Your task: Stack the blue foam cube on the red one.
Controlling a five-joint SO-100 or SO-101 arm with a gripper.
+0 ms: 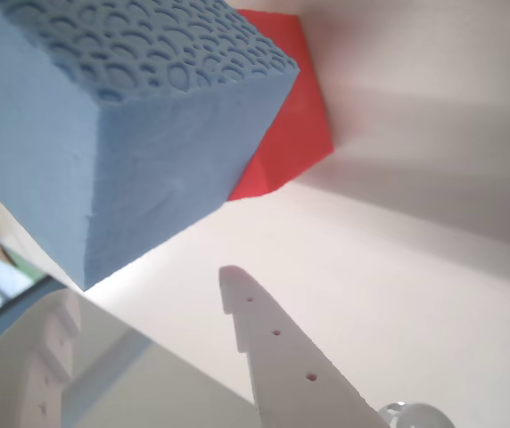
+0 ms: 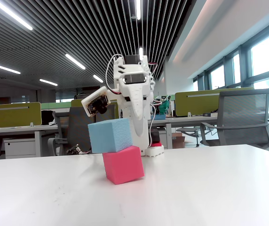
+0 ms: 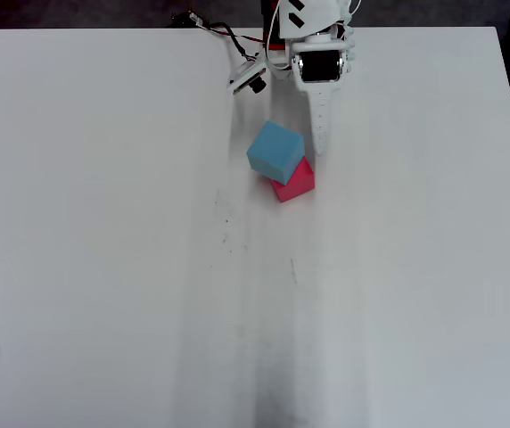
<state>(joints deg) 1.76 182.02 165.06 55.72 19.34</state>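
Sky-blue foam cube (image 2: 109, 135) sits atop rose-red foam cube (image 2: 122, 164), overhanging, near desk (image 3: 103, 223) far edge. White pincer (image 1: 139, 299) spread, holding nothing. Advice: lift straight away, avoid clipping offset stack.

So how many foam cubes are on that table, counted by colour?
Blue: 1, the blue foam cube, sitting off-centre on the other cube.
Red: 1, the red one, resting on the table underneath.
Total: 2 cubes. The pincer is beside the stack, not holding either.
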